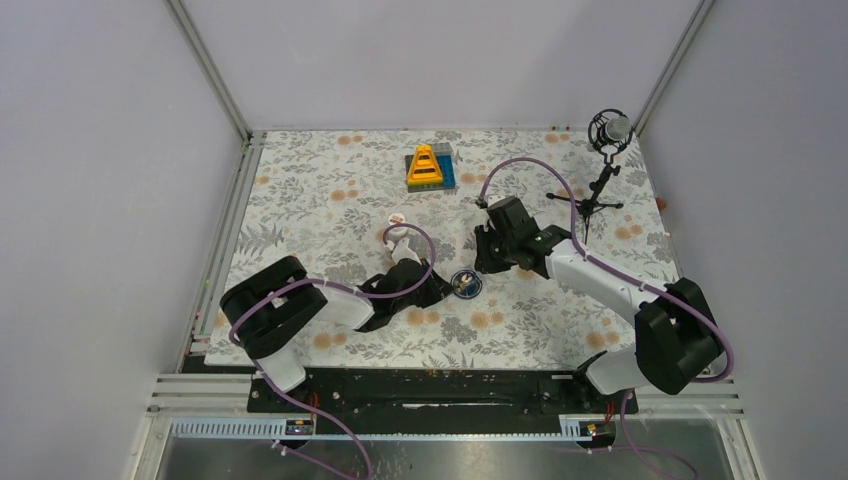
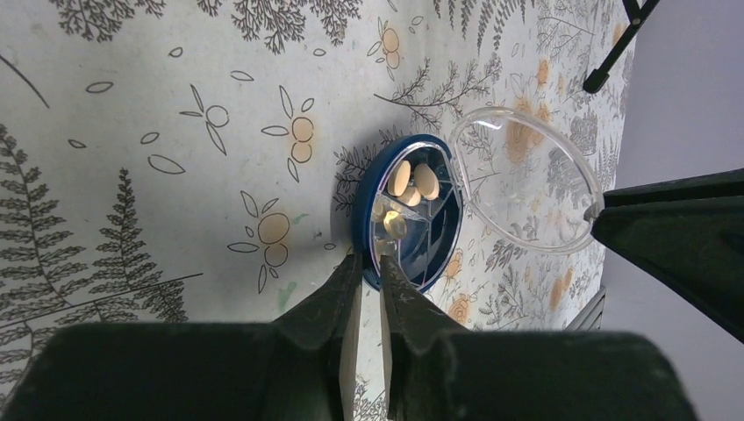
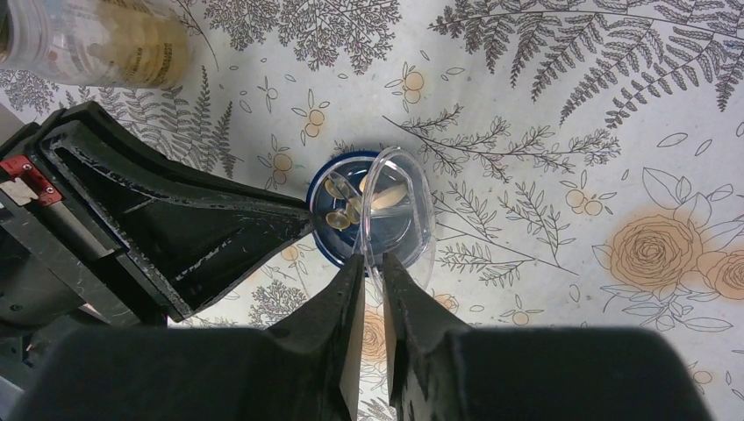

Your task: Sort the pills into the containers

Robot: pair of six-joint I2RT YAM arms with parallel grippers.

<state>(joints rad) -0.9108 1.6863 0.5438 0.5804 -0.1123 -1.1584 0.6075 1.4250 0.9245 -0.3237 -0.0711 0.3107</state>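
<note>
Your left gripper (image 2: 368,266) pinches the rim of the blue dish (image 2: 361,206). Your right gripper (image 3: 373,261) holds its clear lid (image 3: 412,210) open. A few pills (image 2: 412,180) lie inside, so sorting seems unfinished.

Far centre: yellow triangular toy (image 1: 425,163) on grey-blue base (image 1: 446,178); far right: microphone (image 1: 610,130) (tripod-mounted).

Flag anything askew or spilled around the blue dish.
No spill shows. The clear lid of the blue dish is tipped open, pinched by the right gripper; the left gripper pinches the rim. The pills crowd one side's compartments.
</note>
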